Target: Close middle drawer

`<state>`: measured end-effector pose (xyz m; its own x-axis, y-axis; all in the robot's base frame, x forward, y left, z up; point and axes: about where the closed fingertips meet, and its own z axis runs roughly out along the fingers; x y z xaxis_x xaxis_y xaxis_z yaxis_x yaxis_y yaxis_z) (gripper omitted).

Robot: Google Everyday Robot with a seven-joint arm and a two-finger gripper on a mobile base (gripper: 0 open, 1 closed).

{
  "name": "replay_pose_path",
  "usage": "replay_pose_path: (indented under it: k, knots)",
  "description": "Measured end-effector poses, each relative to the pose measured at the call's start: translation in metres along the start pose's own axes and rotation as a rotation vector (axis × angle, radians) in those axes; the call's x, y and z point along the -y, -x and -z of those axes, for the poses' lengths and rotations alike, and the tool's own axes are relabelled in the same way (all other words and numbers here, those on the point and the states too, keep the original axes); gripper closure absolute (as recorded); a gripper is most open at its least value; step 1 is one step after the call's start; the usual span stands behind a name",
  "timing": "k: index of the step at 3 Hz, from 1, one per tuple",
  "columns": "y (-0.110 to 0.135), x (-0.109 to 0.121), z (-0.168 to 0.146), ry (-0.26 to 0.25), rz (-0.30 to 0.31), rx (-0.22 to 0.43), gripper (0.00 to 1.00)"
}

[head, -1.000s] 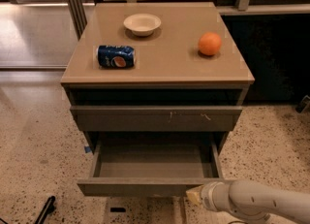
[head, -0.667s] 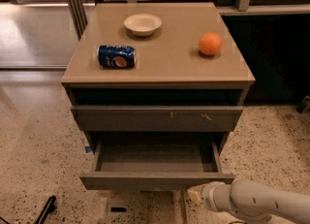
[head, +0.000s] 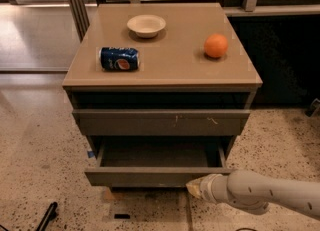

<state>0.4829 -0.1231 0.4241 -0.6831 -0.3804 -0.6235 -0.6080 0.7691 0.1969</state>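
Reaching in from the lower right of the camera view, the robot's pale, cream-coloured gripper (head: 194, 188) sits at the right end of the grey-brown wooden middle drawer (head: 145, 177). Its tip is against or just beside the lower edge of the plain front, and the gripper is clenched. The drawer stands pulled out from the tan-topped wooden cabinet (head: 165, 77). Its shallow grey inside is exposed beneath the wider, scratch-marked upper drawer front (head: 160, 122), which sits further back. On the cabinet top, well apart from the work, rest a shallow cream bowl (head: 146, 25), a blue soft-drink can (head: 119, 58) lying on its side and a round orange fruit (head: 216, 45).

Closing looks to be under way but not finished. The push probably wants to run straight back toward the cabinet, in line with the drawer's travel. With contact so far to the right, the box could skew and bind, so a spot nearer the middle of the front would likely serve better. The tip also seems low on the panel. Pressing squarely on the flat face, rather than at its bottom edge, should keep it from slipping underneath. A slow, even shove with a soft finish would spare the can and the fruit a jolt that might set them rolling.
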Motion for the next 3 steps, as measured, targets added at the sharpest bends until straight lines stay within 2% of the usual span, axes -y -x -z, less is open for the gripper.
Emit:
replay_pose_path:
  k: [1,2,3]
  knots:
    - [0.048,0.004,-0.018,0.034,0.103,-0.025,1.00]
    - [0.048,0.004,-0.018,0.034,0.103,-0.025,1.00]
    - [0.047,0.026,-0.022,0.006,0.086,-0.033,1.00]
